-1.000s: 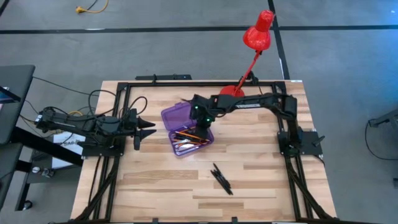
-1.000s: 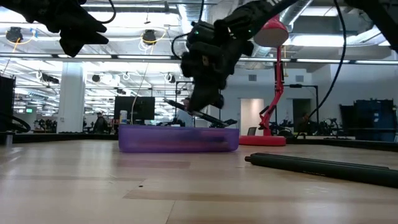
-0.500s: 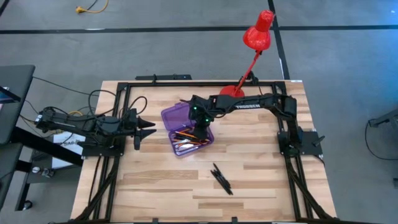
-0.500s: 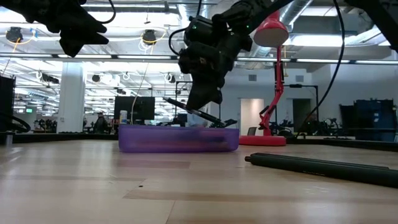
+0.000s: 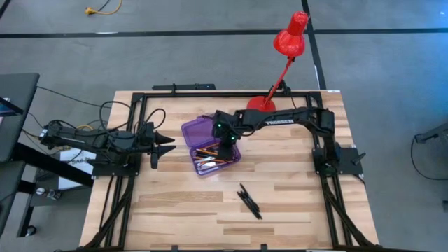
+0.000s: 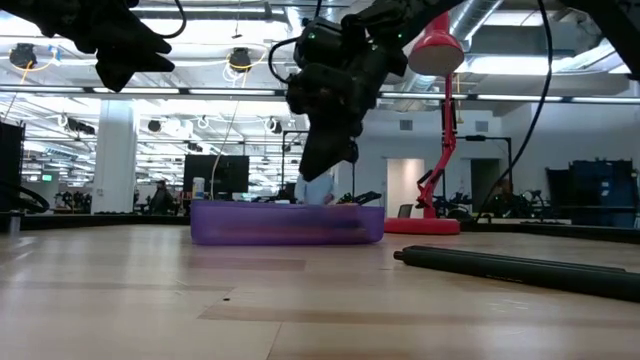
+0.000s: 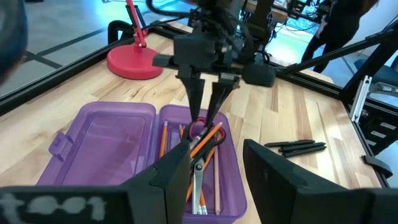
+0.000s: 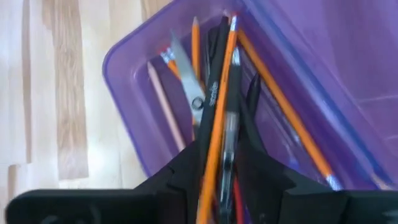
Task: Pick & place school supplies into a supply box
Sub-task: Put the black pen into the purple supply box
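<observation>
Surface (image 5: 294, 189): pale wood planks, visible grain, smooth satin finish, edged by a matt black metal frame (image 5: 210, 94). Supply box (image 7: 106, 146): translucent purple plastic, glossy, smooth walls and lid. Pencils (image 8: 214, 134): orange painted wood, slight sheen. Scissors (image 7: 198, 163): shiny bare metal blades, glossy red plastic handles. Pens (image 5: 248, 201): matt black plastic. Lamp (image 5: 290, 33): glossy red painted metal shade and base. Right gripper (image 7: 204, 115) and left gripper (image 5: 168, 145): matt black plastic, smooth jaws.
</observation>
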Action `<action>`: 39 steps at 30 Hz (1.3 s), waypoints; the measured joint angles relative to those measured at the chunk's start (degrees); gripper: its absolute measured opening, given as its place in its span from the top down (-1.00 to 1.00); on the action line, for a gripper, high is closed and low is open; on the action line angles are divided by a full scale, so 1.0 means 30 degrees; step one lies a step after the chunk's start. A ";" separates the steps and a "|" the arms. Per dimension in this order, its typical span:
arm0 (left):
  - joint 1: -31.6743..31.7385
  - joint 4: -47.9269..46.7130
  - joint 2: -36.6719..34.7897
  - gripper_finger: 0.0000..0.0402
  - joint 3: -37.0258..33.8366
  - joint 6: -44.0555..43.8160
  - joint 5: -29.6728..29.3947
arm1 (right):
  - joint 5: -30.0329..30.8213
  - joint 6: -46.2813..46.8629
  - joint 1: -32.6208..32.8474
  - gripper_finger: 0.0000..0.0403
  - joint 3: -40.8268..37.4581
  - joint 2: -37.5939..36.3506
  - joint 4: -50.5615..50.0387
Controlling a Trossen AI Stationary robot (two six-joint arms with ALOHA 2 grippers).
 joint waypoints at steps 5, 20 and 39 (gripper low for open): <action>0.0003 -0.0085 -0.0002 0.31 0.0000 0.0015 0.0000 | 0.0690 0.0267 0.0648 0.46 -0.0015 -0.0877 -0.1841; 0.0015 -0.0058 -0.0005 0.31 0.0000 0.1181 0.0100 | 0.3505 0.7510 0.6290 0.44 -0.0004 -0.3360 -0.5961; 0.0011 -0.0146 0.0000 0.31 0.0000 0.2561 0.2086 | 0.4800 1.8905 1.0410 0.44 -0.4033 -0.2964 -0.2663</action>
